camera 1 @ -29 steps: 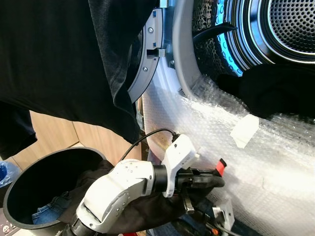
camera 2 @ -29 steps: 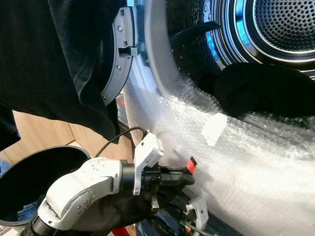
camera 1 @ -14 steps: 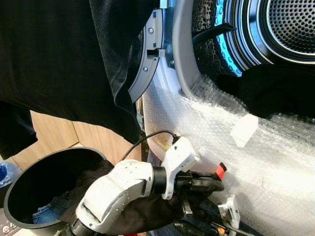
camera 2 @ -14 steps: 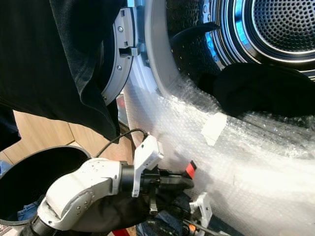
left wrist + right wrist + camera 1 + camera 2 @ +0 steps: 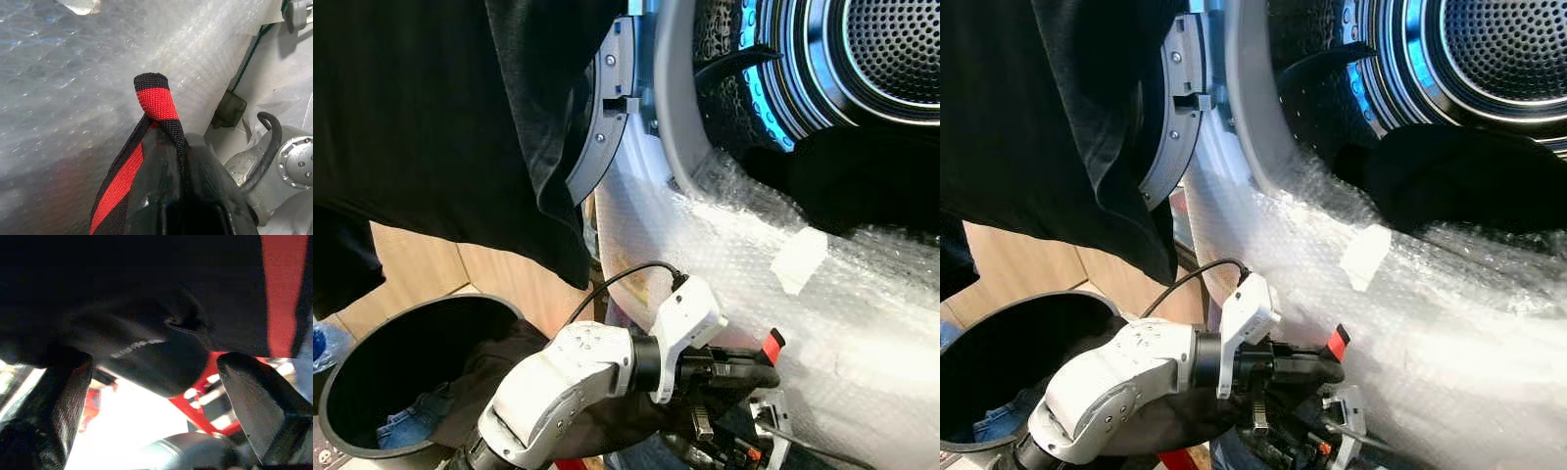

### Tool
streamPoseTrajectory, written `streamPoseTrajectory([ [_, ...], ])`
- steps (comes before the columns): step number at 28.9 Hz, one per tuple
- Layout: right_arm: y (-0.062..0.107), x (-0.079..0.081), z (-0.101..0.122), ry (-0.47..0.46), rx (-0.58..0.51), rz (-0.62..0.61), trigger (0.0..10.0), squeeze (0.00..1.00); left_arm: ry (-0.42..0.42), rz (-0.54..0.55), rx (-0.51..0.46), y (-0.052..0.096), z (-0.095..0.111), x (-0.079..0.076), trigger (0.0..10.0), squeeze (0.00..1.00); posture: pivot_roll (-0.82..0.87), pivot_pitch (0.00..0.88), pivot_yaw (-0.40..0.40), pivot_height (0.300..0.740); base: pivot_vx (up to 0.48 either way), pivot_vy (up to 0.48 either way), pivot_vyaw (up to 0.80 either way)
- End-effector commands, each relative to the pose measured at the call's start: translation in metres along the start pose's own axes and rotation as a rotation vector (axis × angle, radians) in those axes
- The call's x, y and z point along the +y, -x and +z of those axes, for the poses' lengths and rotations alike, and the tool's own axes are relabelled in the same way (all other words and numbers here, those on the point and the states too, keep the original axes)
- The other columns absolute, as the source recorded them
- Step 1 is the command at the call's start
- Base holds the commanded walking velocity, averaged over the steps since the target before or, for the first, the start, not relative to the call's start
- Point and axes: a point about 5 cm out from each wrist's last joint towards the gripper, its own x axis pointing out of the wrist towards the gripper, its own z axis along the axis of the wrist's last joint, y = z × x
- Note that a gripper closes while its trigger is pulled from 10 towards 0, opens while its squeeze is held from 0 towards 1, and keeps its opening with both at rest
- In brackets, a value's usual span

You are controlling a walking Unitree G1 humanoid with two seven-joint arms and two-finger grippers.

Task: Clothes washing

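The two eye views look forward and down from the head, close above the left gripper (image 5: 759, 367), with the washing machine drum (image 5: 862, 59) ahead of it and the black bin (image 5: 401, 362) behind it; they share nearly the whole scene, shifted slightly sideways. The left wrist view looks along its own fingers, very near the bubble wrap (image 5: 73, 88) just past the tips. The right wrist view looks between the spread fingers (image 5: 259, 396) of the right gripper (image 5: 156, 396), pressed close to dark cloth (image 5: 142, 308).

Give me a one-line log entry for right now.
phase: loading washer | left gripper: shut on red-and-black strap, below bubble-wrapped drum rim | right gripper: open under dark garment | black basket: holds jeans
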Motion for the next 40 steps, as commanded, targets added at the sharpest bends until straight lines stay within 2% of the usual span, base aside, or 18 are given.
streamPoseTrajectory([
  [1,0.001,0.005,0.004,0.002,-0.011,0.008,10.0,0.0,-0.034,-0.016,-0.007,-0.002,0.005,-0.001,0.0,0.0,0.06,0.0,-0.023,0.74,0.0,0.0,0.0],
  [6,0.001,0.006,0.006,-0.014,-0.008,-0.001,10.0,0.0,-0.034,-0.015,-0.007,-0.002,0.005,-0.001,0.0,0.0,0.06,0.0,-0.023,0.74,0.0,0.0,0.0],
  [8,0.012,0.019,-0.003,-0.152,-0.038,0.049,10.0,0.0,-0.025,0.03,-0.015,-0.005,0.001,-0.001,0.0,0.0,0.05,0.0,-0.025,0.74,0.0,0.0,0.0],
  [9,0.019,0.029,-0.004,-0.216,-0.067,0.114,10.0,0.0,-0.015,0.05,-0.015,-0.008,-0.003,-0.002,0.0,0.0,0.05,0.0,-0.025,0.74,0.0,0.0,0.0],
  [12,0.023,0.04,0.001,-0.203,-0.083,0.225,10.0,0.0,0.006,0.029,-0.005,-0.012,-0.009,-0.007,0.0,0.0,0.04,0.0,-0.024,0.74,0.0,0.0,0.0],
  [15,0.024,0.043,0.004,-0.19,-0.089,0.259,10.0,0.0,0.014,0.009,0.001,-0.012,-0.01,-0.008,0.0,0.0,0.04,0.0,-0.022,0.74,0.0,0.0,0.0],
  [16,0.022,0.044,0.007,-0.156,-0.095,0.276,10.0,0.0,0.016,-0.021,0.01,-0.013,-0.011,-0.011,0.0,0.0,0.03,0.0,-0.021,0.74,0.0,0.0,0.0],
  [19,0.011,0.033,0.011,-0.113,-0.079,0.188,10.0,0.0,0.014,-0.049,0.02,-0.016,-0.012,-0.014,0.0,0.0,0.03,0.0,-0.019,0.74,0.0,0.0,0.0],
  [22,0.004,0.033,0.015,-0.088,-0.06,0.167,10.0,0.0,0.01,-0.049,0.022,-0.018,-0.012,-0.014,0.0,0.0,0.04,0.0,-0.016,0.74,0.0,0.0,0.0],
  [24,-0.003,0.029,0.013,-0.017,-0.006,0.093,10.0,0.0,0.006,-0.046,0.018,-0.02,-0.012,-0.014,0.0,0.0,0.04,0.0,-0.017,0.74,0.0,0.0,0.0],
  [25,-0.003,0.029,0.013,-0.017,-0.006,0.093,10.0,0.0,0.006,-0.046,0.018,-0.02,-0.012,-0.014,0.0,0.0,0.04,0.0,-0.017,0.74,0.0,0.0,0.0],
  [26,-0.007,0.022,0.009,0.015,0.03,0.031,10.0,0.0,0.001,-0.043,0.012,-0.021,-0.01,-0.013,0.0,0.0,0.04,0.0,-0.015,0.74,0.0,0.0,0.0],
  [37,-0.014,0.003,0.0,0.085,0.081,-0.084,10.0,0.0,-0.023,0.006,-0.025,-0.024,0.0,-0.005,0.0,0.0,0.05,0.0,-0.023,0.74,0.0,0.0,0.0],
  [40,-0.019,-0.01,-0.002,0.102,0.072,-0.189,10.0,0.0,-0.034,0.014,-0.051,-0.025,0.007,-0.001,0.0,0.0,0.06,0.0,-0.033,0.74,0.0,0.0,0.0],
])
